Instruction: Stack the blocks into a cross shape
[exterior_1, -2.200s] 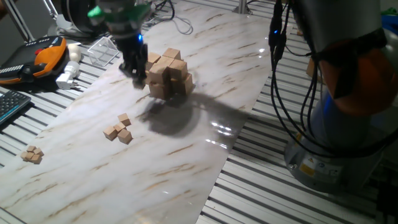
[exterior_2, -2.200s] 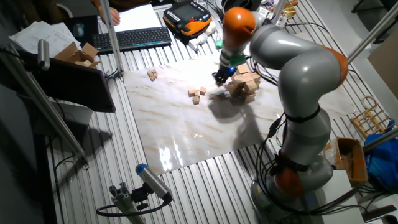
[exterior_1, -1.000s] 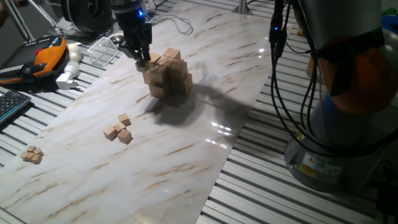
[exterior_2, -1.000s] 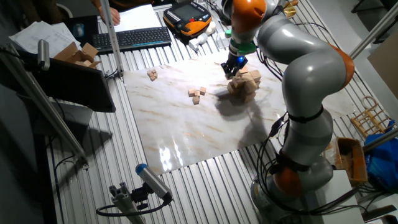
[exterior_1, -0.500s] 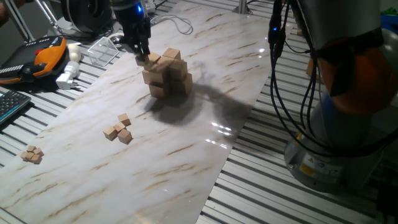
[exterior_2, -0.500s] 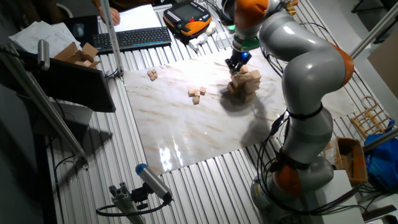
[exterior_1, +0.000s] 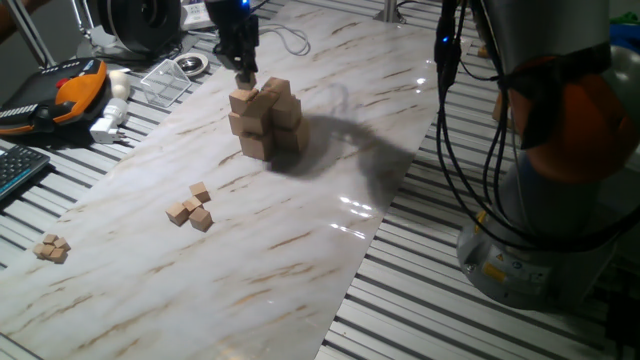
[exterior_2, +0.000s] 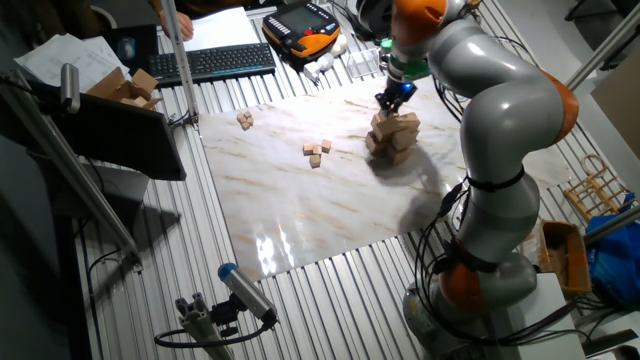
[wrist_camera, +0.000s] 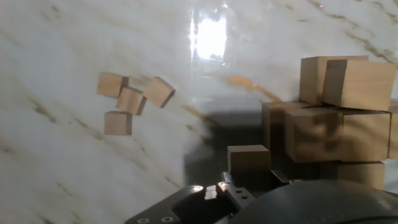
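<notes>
In one fixed view, the glossy, veined marble-look table (exterior_1: 300, 250) carries the cross shape (exterior_1: 265, 122), a chunky stack of matte light-tan wooden cubes with sharp square edges, at its far middle; the gripper (exterior_1: 243, 72) hangs just above its top, and it is grasping a small cube. Loose blocks (exterior_1: 191, 208) lie nearer left. The other fixed view shows the same stack under the grey arm (exterior_2: 500, 110). In the hand view, a small cube (wrist_camera: 249, 158) is held between the fingers.
</notes>
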